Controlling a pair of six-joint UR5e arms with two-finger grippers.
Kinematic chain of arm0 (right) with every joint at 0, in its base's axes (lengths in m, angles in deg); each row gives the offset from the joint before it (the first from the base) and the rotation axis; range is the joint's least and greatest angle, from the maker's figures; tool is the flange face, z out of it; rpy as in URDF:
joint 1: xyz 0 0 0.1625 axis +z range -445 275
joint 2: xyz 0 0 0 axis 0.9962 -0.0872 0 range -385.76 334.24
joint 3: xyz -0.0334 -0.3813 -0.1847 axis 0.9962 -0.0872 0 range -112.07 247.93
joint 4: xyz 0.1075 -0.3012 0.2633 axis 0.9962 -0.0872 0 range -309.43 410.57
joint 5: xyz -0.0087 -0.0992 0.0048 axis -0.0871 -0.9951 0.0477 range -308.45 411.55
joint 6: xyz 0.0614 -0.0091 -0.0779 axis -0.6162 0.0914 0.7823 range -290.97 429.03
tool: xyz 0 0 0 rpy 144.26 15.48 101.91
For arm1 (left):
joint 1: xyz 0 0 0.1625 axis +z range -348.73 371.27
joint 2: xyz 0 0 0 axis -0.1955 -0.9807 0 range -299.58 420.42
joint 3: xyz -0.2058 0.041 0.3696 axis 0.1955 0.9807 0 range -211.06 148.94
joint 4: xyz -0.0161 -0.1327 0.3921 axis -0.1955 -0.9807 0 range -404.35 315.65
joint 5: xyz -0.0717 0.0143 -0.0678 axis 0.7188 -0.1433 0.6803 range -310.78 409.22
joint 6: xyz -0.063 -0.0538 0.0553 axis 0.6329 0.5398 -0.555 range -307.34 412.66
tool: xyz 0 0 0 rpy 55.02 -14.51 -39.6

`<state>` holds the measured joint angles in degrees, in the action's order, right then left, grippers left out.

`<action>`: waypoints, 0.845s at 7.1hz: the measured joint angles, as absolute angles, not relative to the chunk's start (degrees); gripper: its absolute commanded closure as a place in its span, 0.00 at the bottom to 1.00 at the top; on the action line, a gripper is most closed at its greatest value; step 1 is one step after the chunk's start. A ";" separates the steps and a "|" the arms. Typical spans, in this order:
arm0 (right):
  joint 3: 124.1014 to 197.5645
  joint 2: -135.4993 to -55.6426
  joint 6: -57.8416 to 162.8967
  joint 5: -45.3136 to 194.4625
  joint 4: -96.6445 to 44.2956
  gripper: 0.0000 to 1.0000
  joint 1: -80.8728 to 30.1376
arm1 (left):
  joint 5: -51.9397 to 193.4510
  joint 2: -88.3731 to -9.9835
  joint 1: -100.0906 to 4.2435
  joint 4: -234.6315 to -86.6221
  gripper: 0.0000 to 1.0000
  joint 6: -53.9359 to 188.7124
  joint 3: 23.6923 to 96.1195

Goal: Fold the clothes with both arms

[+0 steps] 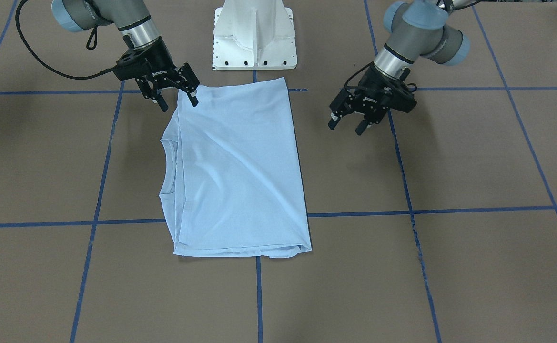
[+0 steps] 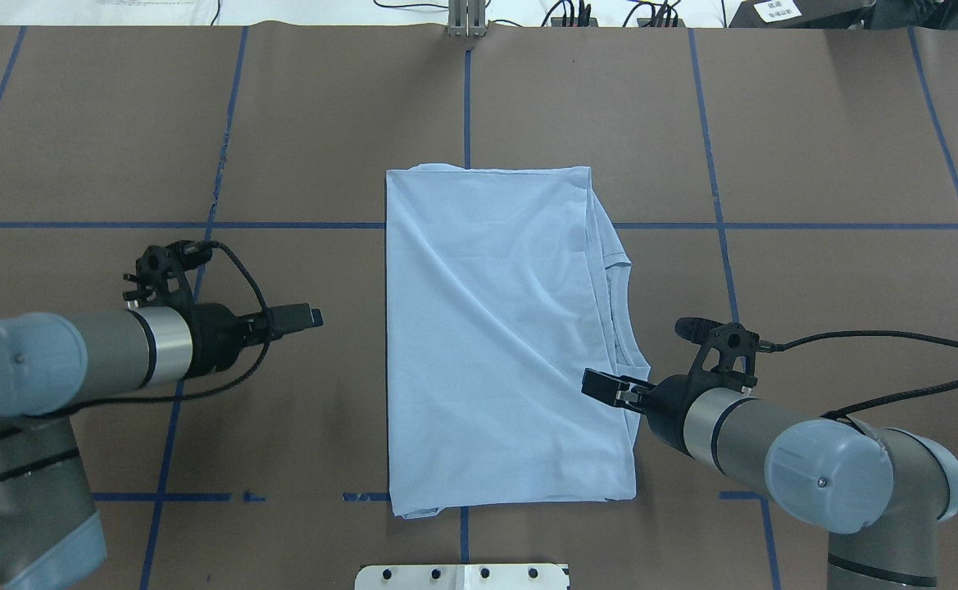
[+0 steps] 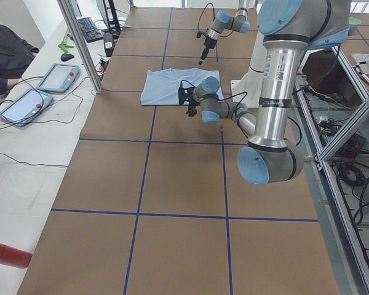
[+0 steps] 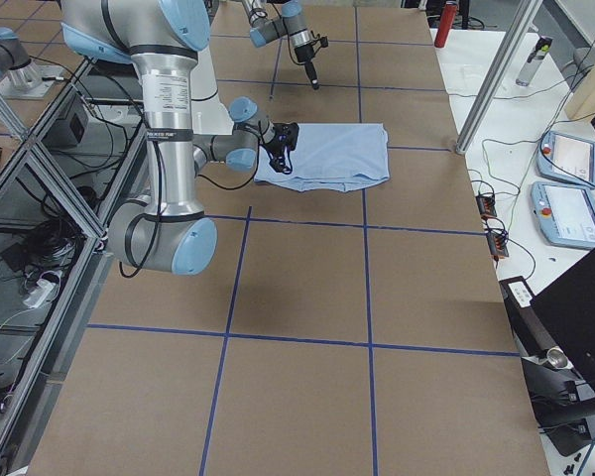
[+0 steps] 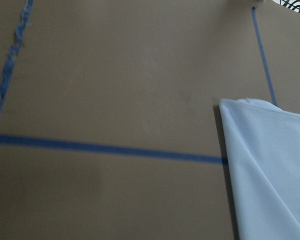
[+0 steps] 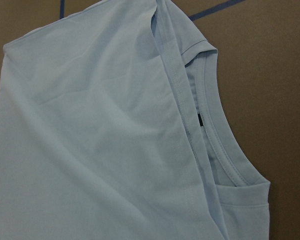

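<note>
The left gripper (image 1: pixel 345 127) hovers with jaws apart over the bare brown bench (image 1: pixel 450 166). The pale blue, folded fabric T-shirt (image 1: pixel 240 166) lies across a clear gap beyond its fingertips. The shirt's long axis runs straight away from the robot, crosswise to both jaws. The right gripper (image 1: pixel 178 102), jaws likewise apart, hangs with one fingertip over the shirt's collar-side edge, so it is nearer and better placed to start the next fold.
</note>
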<state>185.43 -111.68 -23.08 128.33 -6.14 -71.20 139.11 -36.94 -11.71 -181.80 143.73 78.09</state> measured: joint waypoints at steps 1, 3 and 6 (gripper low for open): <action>185.36 -111.63 -23.52 127.94 -6.12 0.00 -71.09 | 134.42 -37.20 -6.10 -179.53 0.04 148.61 79.36; 185.08 -111.56 -23.84 127.70 -6.12 0.00 -71.00 | 128.75 -41.88 1.92 -170.65 0.30 156.19 79.89; 184.54 -111.55 -24.59 127.64 -6.12 0.00 -71.02 | 127.43 -47.06 6.71 -162.53 0.31 160.65 79.36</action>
